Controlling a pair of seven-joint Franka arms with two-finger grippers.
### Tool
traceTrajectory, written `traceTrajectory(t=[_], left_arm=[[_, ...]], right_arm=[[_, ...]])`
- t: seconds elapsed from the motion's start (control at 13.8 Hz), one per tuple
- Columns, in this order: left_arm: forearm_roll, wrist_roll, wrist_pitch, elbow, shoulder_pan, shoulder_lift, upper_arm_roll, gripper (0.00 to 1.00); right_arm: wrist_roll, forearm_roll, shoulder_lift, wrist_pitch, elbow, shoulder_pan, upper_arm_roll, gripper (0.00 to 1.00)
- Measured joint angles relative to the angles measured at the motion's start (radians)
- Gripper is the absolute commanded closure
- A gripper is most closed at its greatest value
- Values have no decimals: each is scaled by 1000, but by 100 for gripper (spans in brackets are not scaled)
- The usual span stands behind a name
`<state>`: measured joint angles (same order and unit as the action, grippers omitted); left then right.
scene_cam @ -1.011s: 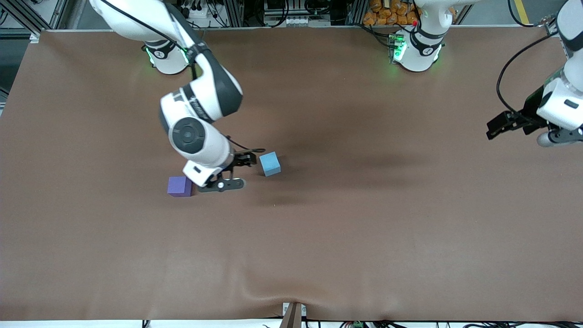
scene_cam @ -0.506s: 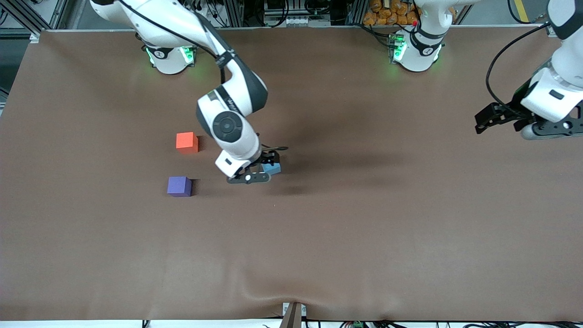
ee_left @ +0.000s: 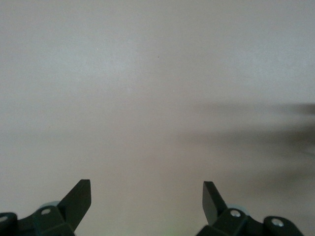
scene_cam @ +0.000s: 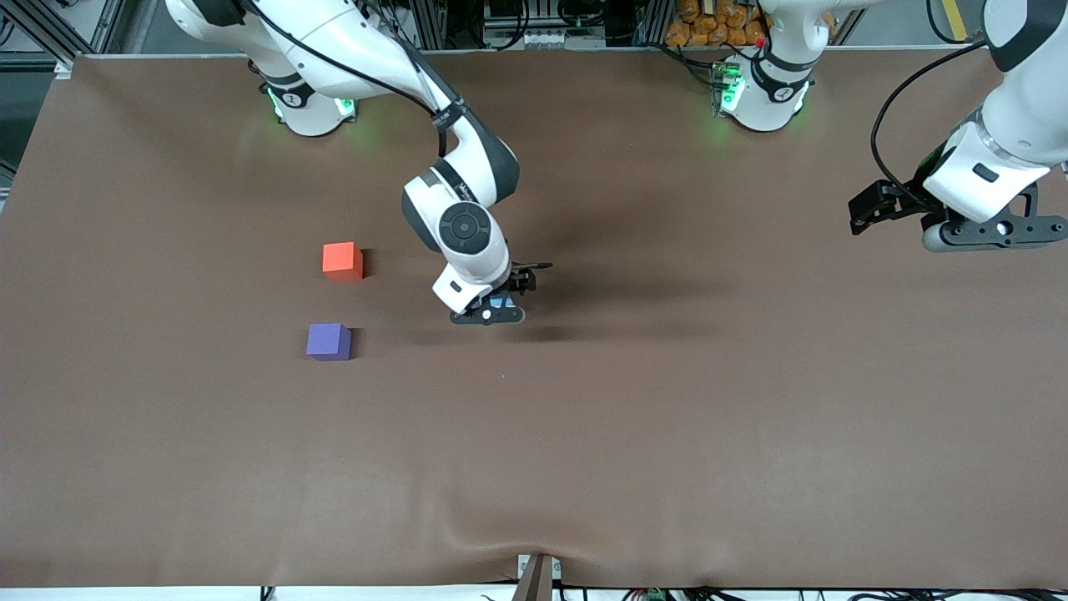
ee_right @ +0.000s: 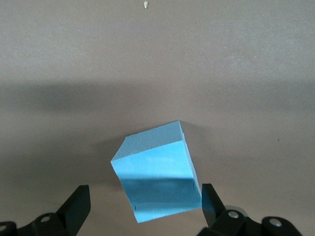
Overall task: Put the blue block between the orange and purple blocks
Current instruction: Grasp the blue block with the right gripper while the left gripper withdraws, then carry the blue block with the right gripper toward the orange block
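Front view: right gripper (scene_cam: 492,307) is low over the blue block (scene_cam: 499,303), which shows only as a sliver under the wrist. Orange block (scene_cam: 342,260) and purple block (scene_cam: 329,341) sit well apart from this gripper, toward the right arm's end of the table, orange farther from the camera than purple, with a bare gap between them. Left gripper (scene_cam: 959,224) hangs over empty brown table cover (scene_cam: 667,434) at the left arm's end; that arm waits.

Left wrist view: left gripper (ee_left: 146,196) spread wide, nothing between the fingertips, only plain matte cover below.

Right wrist view: right gripper (ee_right: 142,199) wide open, not yet gripping. Blue block (ee_right: 157,172) lies between the fingertips, close to one and clear of the other, and is turned at an angle to them, so a corner faces the jaws. A small pale speck (ee_right: 145,5) lies on the cover farther out.

Step in hand, as I judge it: grasping the blue block. Best to rotate the wrist so the pads meet flat faces, centre it, go lower, then close; pinching corners risks it twisting out.

Blocks are matte, foam-like, sharp-edged cubes of equal size. The cover is smooth, with a slight wrinkle at its near edge.
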<state>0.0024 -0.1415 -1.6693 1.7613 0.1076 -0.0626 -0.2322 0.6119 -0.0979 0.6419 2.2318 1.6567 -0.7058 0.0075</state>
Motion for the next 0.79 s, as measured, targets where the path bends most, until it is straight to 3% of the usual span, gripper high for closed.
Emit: traceTrajectory(t=[0.36, 0.43, 0.51, 0.58, 0.79], left_arm=[[0, 0, 4, 0, 2, 0, 0, 0], [0, 0, 4, 0, 3, 0, 0, 0], [0, 0, 4, 0, 3, 0, 0, 0], [0, 0, 4, 0, 4, 0, 0, 0], [0, 0, 4, 0, 6, 0, 0, 0]], right_arm=[[3, 81, 24, 17, 0, -2, -1, 0], [3, 81, 28, 24, 1, -5, -1, 5], [3, 82, 31, 34, 1, -8, -1, 38], [3, 82, 34, 40, 1, -10, -1, 57], [3, 82, 37, 44, 1, -11, -2, 61]])
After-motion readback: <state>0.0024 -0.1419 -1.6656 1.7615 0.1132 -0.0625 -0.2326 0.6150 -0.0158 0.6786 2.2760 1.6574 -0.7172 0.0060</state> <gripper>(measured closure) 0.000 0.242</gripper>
